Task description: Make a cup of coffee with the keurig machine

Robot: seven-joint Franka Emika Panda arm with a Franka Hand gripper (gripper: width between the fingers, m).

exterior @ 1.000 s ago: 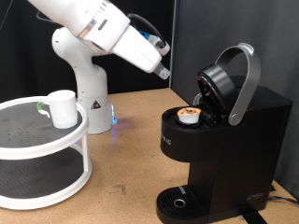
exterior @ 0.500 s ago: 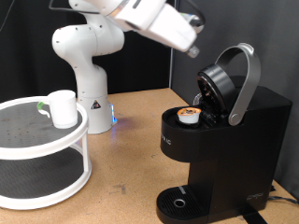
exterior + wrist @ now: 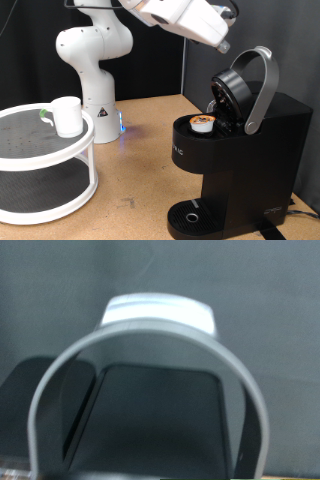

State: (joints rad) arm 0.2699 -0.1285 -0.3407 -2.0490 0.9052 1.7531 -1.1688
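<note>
Now we see the keurig machine (image 3: 235,150) at 4 o'clock with lid handle (image 3: 263,88) raised so the pod (image 3: 203,123) sits exposed, gripper (image 3: 222,38) above that handle, jaws state unclear, mug (image 3: 67,116) parked on the rack (image 3: 40,150) at 9 o'clock.

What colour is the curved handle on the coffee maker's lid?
Silver-grey; the handle shows best in the exterior view.

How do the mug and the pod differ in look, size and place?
The mug is white with a green handle and much bigger; the pod is tiny with a tan top. The mug stands on the white shelf at the exterior view's left; the pod sits in the open Keurig. Both are round and upright.
</note>
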